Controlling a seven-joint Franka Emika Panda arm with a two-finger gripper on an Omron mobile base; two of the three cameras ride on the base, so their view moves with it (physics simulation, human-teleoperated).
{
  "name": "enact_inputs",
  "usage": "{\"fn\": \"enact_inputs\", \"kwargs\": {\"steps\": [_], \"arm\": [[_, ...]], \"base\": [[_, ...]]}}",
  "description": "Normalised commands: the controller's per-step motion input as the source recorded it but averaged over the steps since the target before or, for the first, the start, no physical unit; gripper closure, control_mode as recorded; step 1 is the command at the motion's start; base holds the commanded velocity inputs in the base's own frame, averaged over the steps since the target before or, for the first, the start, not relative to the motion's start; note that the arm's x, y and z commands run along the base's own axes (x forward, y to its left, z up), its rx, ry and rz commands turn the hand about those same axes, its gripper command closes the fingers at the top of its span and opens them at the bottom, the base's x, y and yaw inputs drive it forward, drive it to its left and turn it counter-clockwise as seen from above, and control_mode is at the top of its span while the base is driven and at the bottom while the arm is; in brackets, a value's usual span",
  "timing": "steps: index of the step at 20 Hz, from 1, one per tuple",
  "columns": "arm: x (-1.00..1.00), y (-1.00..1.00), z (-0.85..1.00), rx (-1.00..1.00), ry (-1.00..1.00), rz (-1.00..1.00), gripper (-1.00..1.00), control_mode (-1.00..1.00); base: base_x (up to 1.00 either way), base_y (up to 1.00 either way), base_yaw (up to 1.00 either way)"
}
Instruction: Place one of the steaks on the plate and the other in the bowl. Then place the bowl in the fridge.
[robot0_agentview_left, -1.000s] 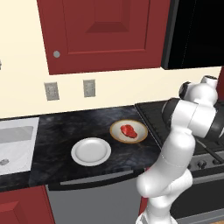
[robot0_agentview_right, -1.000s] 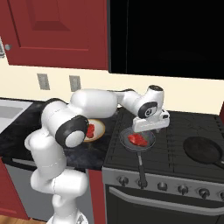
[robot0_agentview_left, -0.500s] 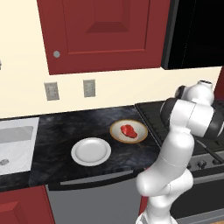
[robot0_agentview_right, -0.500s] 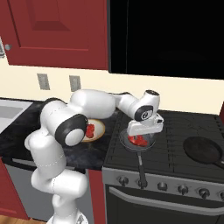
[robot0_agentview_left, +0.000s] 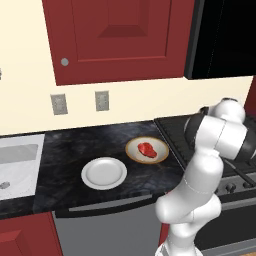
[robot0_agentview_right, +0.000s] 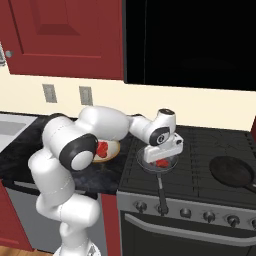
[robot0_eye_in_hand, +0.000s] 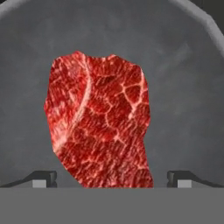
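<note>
One steak (robot0_eye_in_hand: 100, 127) lies in a small grey frying pan (robot0_eye_in_hand: 188, 87) on the stove; in the right base view the same steak (robot0_agentview_right: 161, 163) shows red under the hand. My gripper (robot0_agentview_right: 161, 156) hangs low over that pan, open, and in the hand view my gripper (robot0_eye_in_hand: 113, 179) has a fingertip on either side of the steak's near end. The other steak (robot0_agentview_left: 146, 148) rests in the tan-rimmed bowl (robot0_agentview_left: 129, 151) on the dark counter. The white plate (robot0_agentview_left: 104, 173) sits bare to the bowl's left. The fridge is out of view.
The pan's handle (robot0_agentview_right: 161, 187) points toward the stove's front edge. A second dark frying pan (robot0_agentview_right: 232, 171) sits on the right burners. A sink (robot0_agentview_left: 15, 162) lies at the counter's far left. Red cabinets hang above the counter.
The hand has come down and a little to the left, closer to the steak in the pan. Its jaws have stayed wide. Bowl, plate and steaks have not moved.
</note>
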Motion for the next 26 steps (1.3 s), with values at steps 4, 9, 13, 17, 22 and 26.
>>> {"fn": "enact_inputs", "kwargs": {"steps": [4, 9, 13, 17, 22, 26], "arm": [[0.00, 0.05, -0.01, -0.03, 0.00, 0.12, -1.00, -1.00], [0.00, 0.00, -0.09, -0.04, 0.01, 0.12, -1.00, -1.00], [0.15, -0.02, 0.00, -0.02, 0.06, 0.04, -1.00, -1.00], [0.22, -0.08, -0.02, 0.00, 0.12, 0.00, -1.00, -1.00], [0.19, -0.09, -0.10, 0.00, 0.09, 0.00, -1.00, -1.00], [-0.03, -0.03, -0.05, 0.00, 0.00, 0.02, -1.00, -1.00]], "base": [[0.00, 0.00, 0.00], [0.00, 0.00, 0.00], [0.00, 0.00, 0.00], [0.00, 0.00, 0.00], [0.00, 0.00, 0.00], [0.00, 0.00, 0.00]]}}
